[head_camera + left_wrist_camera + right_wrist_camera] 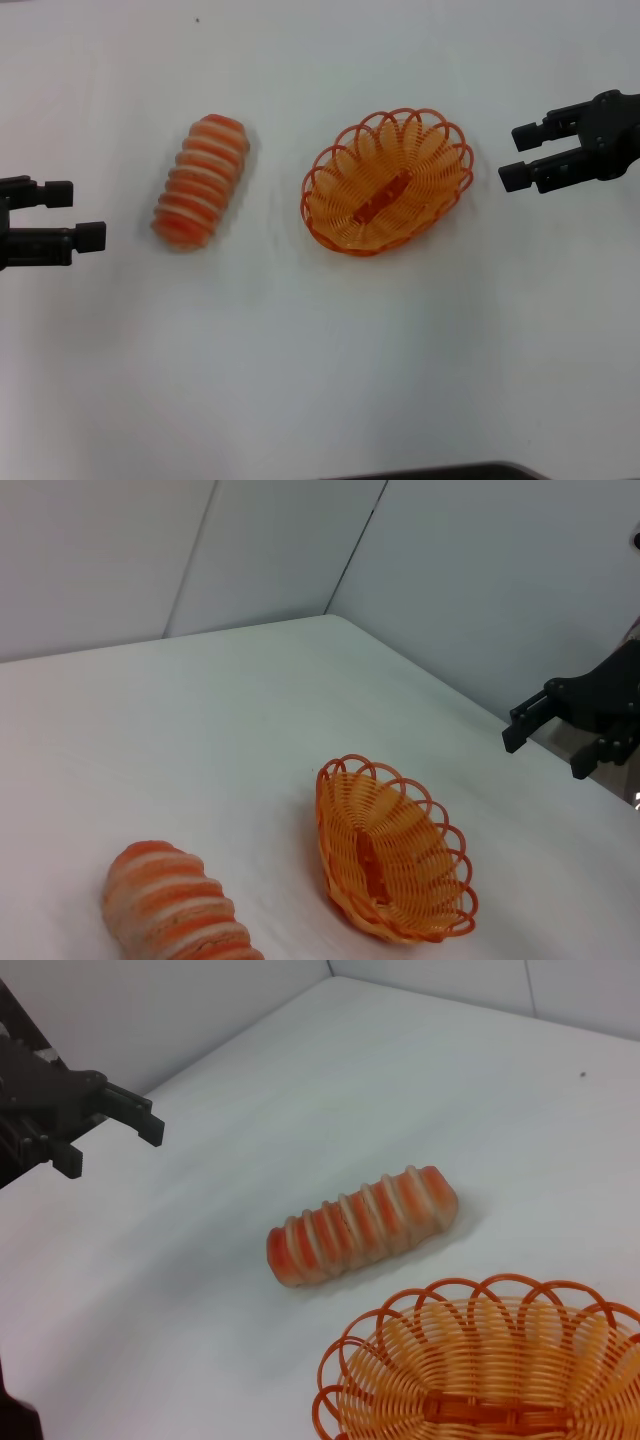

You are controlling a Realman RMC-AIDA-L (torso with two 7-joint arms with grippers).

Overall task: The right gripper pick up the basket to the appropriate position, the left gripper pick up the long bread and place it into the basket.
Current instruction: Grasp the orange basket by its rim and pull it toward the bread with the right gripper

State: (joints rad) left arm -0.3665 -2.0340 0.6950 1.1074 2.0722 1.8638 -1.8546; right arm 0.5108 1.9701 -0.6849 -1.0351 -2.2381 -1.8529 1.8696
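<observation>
Tabletop [330, 360] layout: you see the long bread [201, 181] lying left of centre, with the basket [387, 182] just to its right; the two are apart, not touching. The basket sits upright and holds nothing. Note the left hand [82, 215] at the left edge, fingers spread, near the bread but clear of it. Note the right hand [520, 156] at the right, fingers likewise spread, just beside the basket rim without contact. Neither hand holds anything.
</observation>
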